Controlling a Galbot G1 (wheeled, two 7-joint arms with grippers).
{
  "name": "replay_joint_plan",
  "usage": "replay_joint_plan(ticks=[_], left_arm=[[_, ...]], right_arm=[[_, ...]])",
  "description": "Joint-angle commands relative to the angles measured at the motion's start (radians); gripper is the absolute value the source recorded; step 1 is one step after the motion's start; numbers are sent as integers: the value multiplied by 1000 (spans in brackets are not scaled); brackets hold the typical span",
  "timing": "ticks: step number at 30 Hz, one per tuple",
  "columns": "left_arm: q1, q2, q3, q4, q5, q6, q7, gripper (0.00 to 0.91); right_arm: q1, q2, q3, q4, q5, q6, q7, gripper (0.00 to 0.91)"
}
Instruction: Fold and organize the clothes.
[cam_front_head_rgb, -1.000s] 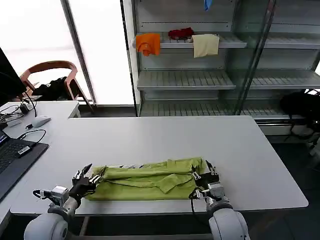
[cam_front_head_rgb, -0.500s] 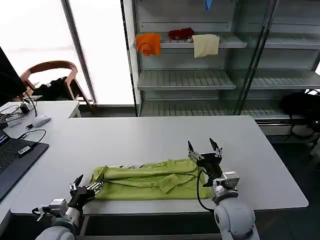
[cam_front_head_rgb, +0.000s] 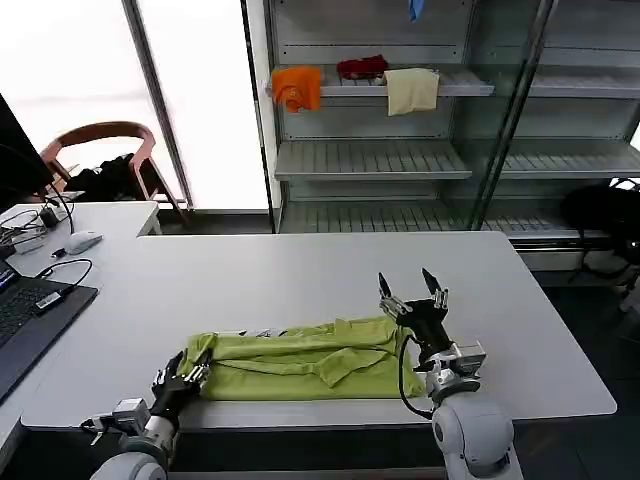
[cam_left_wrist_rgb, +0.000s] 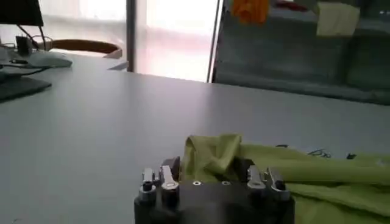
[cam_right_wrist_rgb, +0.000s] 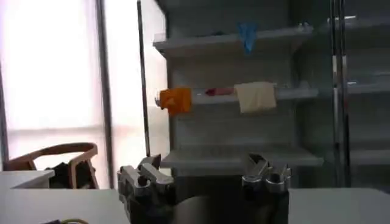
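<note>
Our right tool (cam_front_head_rgb: 412, 288) hovers open above the T-shirt's (cam_front_head_rgb: 300, 358) right end; left tool (cam_front_head_rgb: 183, 374), shut, should pinch both layers squarely.

You're in a lab or office: white counter (cam_front_head_rgb: 300, 270), laptop (cam_front_head_rgb: 25, 310), mouse (cam_front_head_rgb: 82, 241), cables, and metal shelving (cam_front_head_rgb: 400, 160) behind glass.

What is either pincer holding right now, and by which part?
Right pincer is open and raised above the T-shirt, holding nothing. Left pincer sits at the shirt's left end; whether it grips the fabric cannot be told.
</note>
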Motion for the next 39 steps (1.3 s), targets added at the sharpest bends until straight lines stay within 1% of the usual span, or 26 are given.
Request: replay_joint_plan(ticks=[1,13,17,18,19,20,21,22,24,25,26,27,28,31,33,36,38,39], left_arm=[[-3,-11,9,13,-5,6,-6,0],[-13,0,-1,12,42,-42,31,0],[-8,15,-43,-7,111,-79,60,0],[-11,24,-77,-12,161,-95,74,0],[-13,34,-94,-18,161,-100,76,0],[-17,45,-111,-22,210,-107,88,0],[-25,62,-166,-22,250,-114,118,0],[-27,68,-184,-21,267,-119,129,0],[-46,122,-255,1,334,-144,169,0],[-54,135,-272,6,352,-151,184,0],[-66,175,-308,28,414,-168,197,0],[-82,196,-330,48,445,-185,210,0],[-88,221,-348,58,462,-190,223,0],[-128,326,-414,115,516,-213,249,0],[-150,369,-436,141,549,-220,250,0],[-175,393,-450,134,564,-215,252,0],[-175,374,-432,98,573,-207,247,0],[-165,344,-414,73,569,-194,245,0]], right_arm=[[5,0,4,-7,1,15,-5,907],[12,-7,10,-18,-9,7,0,907],[16,-12,17,-23,-8,6,2,907],[17,-14,20,-24,-8,5,4,907],[18,-15,21,-25,-8,4,5,907],[20,-16,23,-28,-7,2,8,907],[21,-18,26,-30,-5,2,7,907],[21,-18,27,-31,-4,2,7,907],[22,-21,28,-35,-4,1,9,907],[23,-21,28,-38,-4,1,9,907],[24,-22,29,-42,-4,0,10,907],[25,-22,29,-44,-5,-1,12,907],[25,-23,29,-47,-5,-1,14,907],[26,-28,32,-52,-5,-5,16,907],[25,-30,36,-55,-5,-7,18,907],[21,-30,42,-60,-5,-8,20,907],[18,-27,45,-63,-5,-8,21,907],[17,-26,46,-65,-5,-8,23,907]])
